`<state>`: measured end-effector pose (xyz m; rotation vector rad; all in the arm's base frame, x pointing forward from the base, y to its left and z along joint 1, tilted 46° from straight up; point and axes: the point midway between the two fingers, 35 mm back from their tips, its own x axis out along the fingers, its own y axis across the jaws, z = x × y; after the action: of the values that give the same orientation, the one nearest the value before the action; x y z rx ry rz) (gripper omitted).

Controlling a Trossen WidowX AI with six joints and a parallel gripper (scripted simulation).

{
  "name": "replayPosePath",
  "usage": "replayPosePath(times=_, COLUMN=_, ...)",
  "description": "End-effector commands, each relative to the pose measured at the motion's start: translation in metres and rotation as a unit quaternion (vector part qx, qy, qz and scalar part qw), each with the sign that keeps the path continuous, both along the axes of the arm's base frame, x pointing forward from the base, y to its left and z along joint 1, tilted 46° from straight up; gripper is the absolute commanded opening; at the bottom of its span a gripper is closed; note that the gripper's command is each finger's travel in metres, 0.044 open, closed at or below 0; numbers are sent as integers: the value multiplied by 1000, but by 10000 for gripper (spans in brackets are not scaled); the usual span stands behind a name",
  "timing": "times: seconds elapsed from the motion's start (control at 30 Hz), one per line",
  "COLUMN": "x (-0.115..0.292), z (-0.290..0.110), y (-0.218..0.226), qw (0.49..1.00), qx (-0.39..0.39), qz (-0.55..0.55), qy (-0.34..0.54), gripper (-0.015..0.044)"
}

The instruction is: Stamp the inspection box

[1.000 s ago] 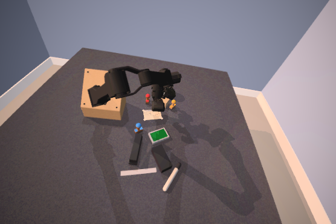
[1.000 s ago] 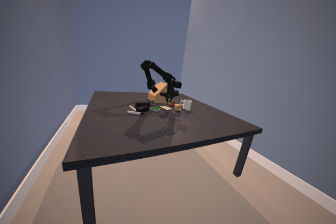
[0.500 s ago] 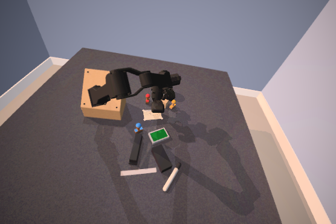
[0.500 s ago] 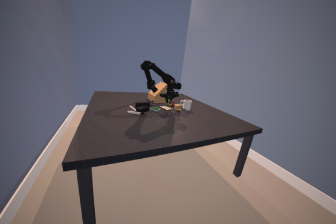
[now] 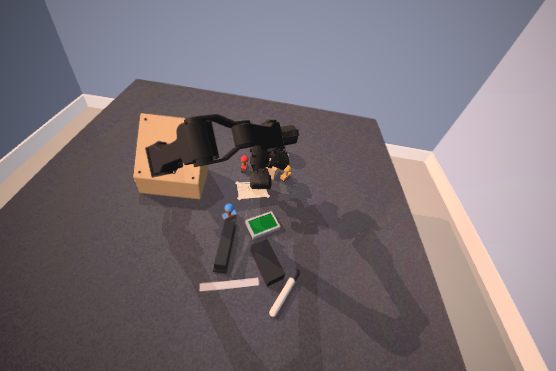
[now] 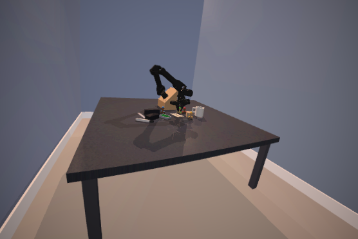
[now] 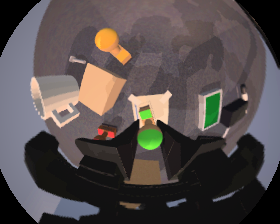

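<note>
My gripper (image 6: 179,108) (image 7: 148,122) is shut on the green stamp (image 7: 150,138), which has a round green knob and a small green foot. The stamp is over the white card (image 5: 245,191) (image 6: 176,115) (image 7: 162,104); whether its foot touches the card I cannot tell. The foot and fingers hide part of the card, and no print can be made out. The green ink pad (image 5: 263,224) (image 6: 165,116) (image 7: 211,109) lies beside the card. A red stamp (image 5: 244,159) (image 7: 107,132), a blue stamp (image 5: 229,208) and an orange stamp (image 5: 286,170) (image 7: 107,40) stand or lie around it.
A white mug (image 6: 199,112) (image 7: 56,92) and a tan block (image 7: 101,89) are beyond the card. Two black blocks (image 5: 225,247) (image 5: 268,264), a pale strip (image 5: 229,284) and a white marker (image 5: 282,298) lie past the pad. A wooden box (image 5: 167,188) is near the arm's base.
</note>
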<state>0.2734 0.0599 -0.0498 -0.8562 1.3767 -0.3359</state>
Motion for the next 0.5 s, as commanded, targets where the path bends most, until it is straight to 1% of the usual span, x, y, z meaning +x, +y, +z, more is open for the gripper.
replayPosePath(times=0.0, x=-1, z=-2, y=-3, qw=1000, qx=-3, qz=2, qy=2, gripper=0)
replayPosePath(times=0.47, x=0, z=-7, y=-9, qw=1000, qx=-4, qz=2, qy=2, gripper=0)
